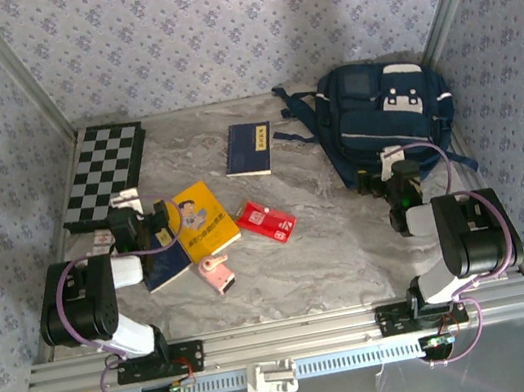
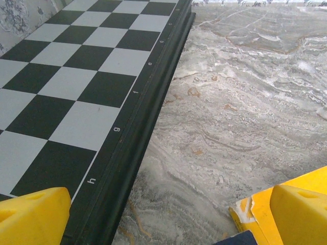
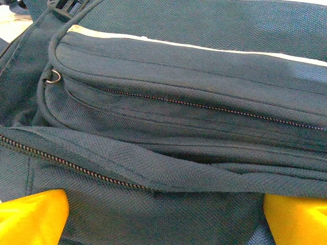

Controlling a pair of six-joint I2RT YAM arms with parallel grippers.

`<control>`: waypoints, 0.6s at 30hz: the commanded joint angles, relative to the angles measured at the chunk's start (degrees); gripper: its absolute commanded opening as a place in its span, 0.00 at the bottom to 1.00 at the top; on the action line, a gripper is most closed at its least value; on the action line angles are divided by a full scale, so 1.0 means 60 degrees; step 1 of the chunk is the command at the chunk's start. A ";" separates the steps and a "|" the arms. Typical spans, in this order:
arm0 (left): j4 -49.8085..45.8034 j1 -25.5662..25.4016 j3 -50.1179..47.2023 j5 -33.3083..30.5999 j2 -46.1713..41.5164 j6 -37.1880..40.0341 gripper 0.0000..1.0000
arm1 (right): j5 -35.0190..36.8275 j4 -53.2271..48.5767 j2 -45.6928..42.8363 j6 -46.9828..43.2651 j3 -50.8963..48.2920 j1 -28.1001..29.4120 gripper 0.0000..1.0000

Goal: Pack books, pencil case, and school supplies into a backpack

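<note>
Marble table (image 1: 340, 233) overhead, backpack (image 3: 153, 61) zips (image 3: 204, 106) close-up

Close view from the left hand (image 2: 168, 220), looking low across the surface (image 2: 245, 92). Two yellow fingertips (image 2: 33, 217) sit in the near corners, spread wide with nothing between them. A black-and-white checkered board (image 2: 76, 87) lies flat on the left and runs toward the far side. Its dark raised border (image 2: 148, 102) carries small white characters along the edge. To the right is bare grey marbled stone with brownish veins. At the near right, by the right fingertip, lies the scuffed, whitened corner of a yellow book (image 2: 255, 206). A sliver of a navy book (image 2: 240, 239) shows just nearer. Patterned wallpaper (image 2: 15, 15) appears far left.
</note>
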 commanded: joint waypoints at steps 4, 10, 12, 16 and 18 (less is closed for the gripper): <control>-0.1815 0.0059 0.0448 0.0325 -0.1564 0.0017 1.00 | 0.0353 -0.1447 -0.1595 -0.0128 0.0661 0.0047 1.00; -0.3883 0.0056 0.0768 0.0547 -0.3568 -0.0818 1.00 | -0.0284 -0.3319 -0.3086 0.0504 0.1307 -0.0049 1.00; -0.4639 0.0067 0.0998 0.0564 -0.4152 -0.1443 1.00 | 0.0045 -0.4012 -0.3415 0.1660 0.1624 -0.0120 1.00; -0.6658 0.0133 0.1721 0.0496 -0.4925 -0.3687 1.00 | 0.0504 -0.6903 -0.3761 0.3868 0.2623 -0.0561 1.00; -0.7282 0.0147 0.1903 0.0360 -0.5071 -0.4513 1.00 | 0.0062 -0.7279 -0.3614 0.3919 0.2830 -0.0788 1.00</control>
